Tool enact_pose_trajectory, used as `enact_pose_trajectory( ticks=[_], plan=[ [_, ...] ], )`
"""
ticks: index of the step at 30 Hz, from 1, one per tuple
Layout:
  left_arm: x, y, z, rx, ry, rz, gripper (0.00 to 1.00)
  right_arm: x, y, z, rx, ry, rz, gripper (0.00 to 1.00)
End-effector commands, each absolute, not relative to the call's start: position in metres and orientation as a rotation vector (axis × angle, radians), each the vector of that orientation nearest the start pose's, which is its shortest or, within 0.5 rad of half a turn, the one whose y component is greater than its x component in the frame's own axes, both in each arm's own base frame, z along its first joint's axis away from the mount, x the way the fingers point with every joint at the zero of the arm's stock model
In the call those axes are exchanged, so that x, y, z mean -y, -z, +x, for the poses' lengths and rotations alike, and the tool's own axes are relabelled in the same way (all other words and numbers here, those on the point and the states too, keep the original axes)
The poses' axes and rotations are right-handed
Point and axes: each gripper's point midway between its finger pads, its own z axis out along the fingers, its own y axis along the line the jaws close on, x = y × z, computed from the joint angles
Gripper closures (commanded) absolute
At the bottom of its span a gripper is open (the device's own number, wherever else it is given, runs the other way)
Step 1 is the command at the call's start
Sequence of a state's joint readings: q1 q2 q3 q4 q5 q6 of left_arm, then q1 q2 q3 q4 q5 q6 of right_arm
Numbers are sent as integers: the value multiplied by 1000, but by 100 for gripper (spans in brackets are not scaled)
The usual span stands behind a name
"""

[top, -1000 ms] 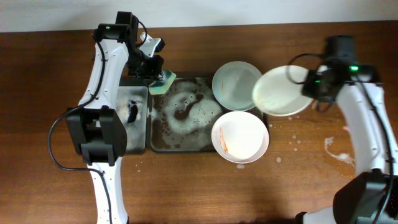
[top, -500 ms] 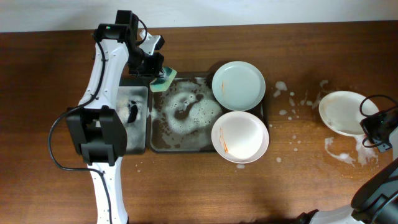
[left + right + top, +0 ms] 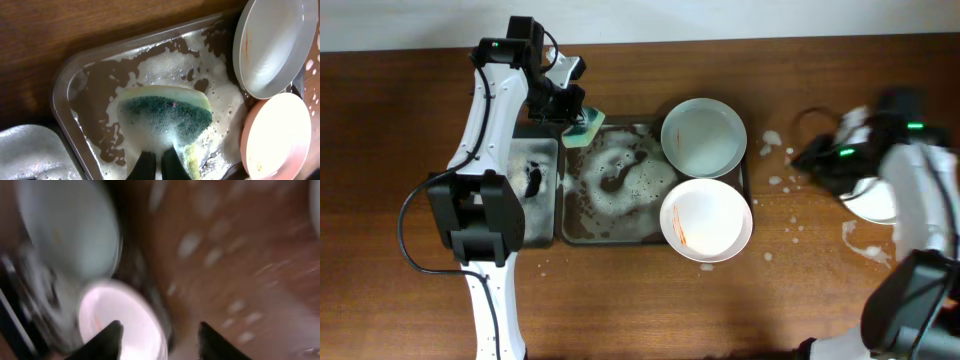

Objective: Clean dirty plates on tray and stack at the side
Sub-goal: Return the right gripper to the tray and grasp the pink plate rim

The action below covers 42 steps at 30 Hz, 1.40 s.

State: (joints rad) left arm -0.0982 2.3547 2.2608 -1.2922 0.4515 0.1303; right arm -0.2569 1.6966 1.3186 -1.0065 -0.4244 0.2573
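Observation:
The soapy dark tray (image 3: 582,225) holds two plates at its right end: a pale-greenish plate (image 3: 703,137) behind and a white plate (image 3: 706,220) with orange-red smears in front. A third white plate (image 3: 876,203) lies on the table at the far right, partly hidden by my right arm. My left gripper (image 3: 578,122) is shut on a green-and-yellow sponge (image 3: 165,117) over the tray's back left corner. My right gripper (image 3: 810,160) is open and empty above the table, between the tray and the third plate. The right wrist view is blurred and shows both tray plates (image 3: 117,325).
A smaller soapy tray (image 3: 533,190) lies left of the large tray. Foam spots (image 3: 782,165) and a puddle (image 3: 865,250) wet the table on the right.
My right gripper carried a plate from beside the tray to the far right, set it down, let go, and has swung back left, open. The left arm has not moved.

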Motion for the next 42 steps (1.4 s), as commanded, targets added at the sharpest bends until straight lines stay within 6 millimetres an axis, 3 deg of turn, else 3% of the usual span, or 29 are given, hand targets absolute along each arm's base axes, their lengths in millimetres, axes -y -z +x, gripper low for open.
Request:
enact_pose_trajectory(
  ticks=[1,2,5,13,17,18,21,23,24,27,30,33,34,35,39,42],
  plan=[
    [128,-110,487,-2862,656,386,100,-31,-73,319,-2996,-562,491,55],
    [128,-110,488,-2860,652,387,100,-47,-60,310,-3030,-537,447,55],
    [131,-110,488,-2855,652,397,100,-44,-36,297,-3071,-289,489,59],
    [135,-110,488,-2850,652,408,100,-67,-16,294,-3055,-281,330,61],
    [135,-111,489,-2846,651,409,100,-75,-15,290,-3065,-281,285,80],
    [135,-111,489,-2846,650,409,100,-76,-15,291,-3065,-282,279,96],
    [135,-111,489,-2846,651,409,100,-82,-17,293,-3056,-329,262,96],
    [135,-111,489,-2846,651,409,100,-101,-33,304,-3020,-468,195,96],
    [135,-111,489,-2846,651,409,100,-119,-51,313,-2972,-565,167,96],
    [135,-111,489,-2846,651,409,100,-169,-78,335,-2857,-681,235,96],
    [134,-111,489,-2847,651,407,100,-190,-66,345,-2788,-503,401,96],
    [134,-111,489,-2847,651,408,100,-209,-52,333,-2804,-418,385,96],
    [134,-111,489,-2847,651,408,100,-211,-51,333,-2805,-418,377,57],
    [134,-111,489,-2847,651,408,100,-209,-51,336,-2790,-408,379,46],
    [134,-111,489,-2847,651,408,100,-209,-52,346,-2752,-385,315,39],
    [134,-111,489,-2846,650,409,100,-202,-30,348,-2775,-301,328,35]
  ],
)
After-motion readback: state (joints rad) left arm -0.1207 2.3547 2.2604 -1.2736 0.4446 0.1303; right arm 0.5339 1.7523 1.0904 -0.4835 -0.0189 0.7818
